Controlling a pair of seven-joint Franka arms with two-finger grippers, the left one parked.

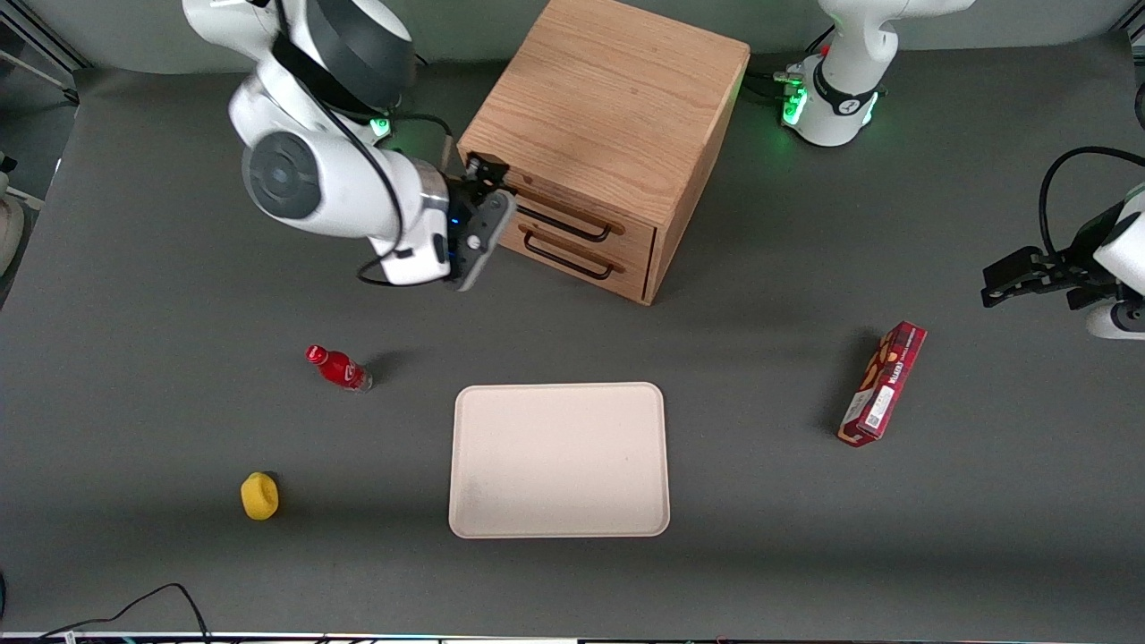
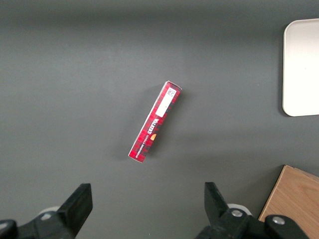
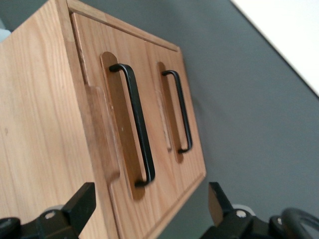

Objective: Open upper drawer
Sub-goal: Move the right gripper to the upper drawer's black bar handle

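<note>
The oak cabinet [image 1: 608, 98] stands at the back of the table. Its upper drawer [image 1: 626, 234] looks shut, with its long black bar handle [image 1: 566, 224] above the lower drawer's matching handle [image 1: 570, 261]. My right gripper [image 1: 490, 192] hovers at the working arm's end of the cabinet front, higher than the cabinet's top. In the right wrist view the upper drawer's handle [image 3: 137, 124] lies just ahead of my open gripper [image 3: 149, 209], untouched, with the lower handle [image 3: 179, 109] beside it. The black fingertips [image 3: 82, 201] stand wide apart and hold nothing.
A white tray [image 1: 559, 461] lies nearer the front camera than the cabinet. A red bottle [image 1: 338, 368] and a yellow object [image 1: 259, 496] lie toward the working arm's end. A red box [image 1: 882, 383] lies toward the parked arm's end, also in the left wrist view [image 2: 154, 122].
</note>
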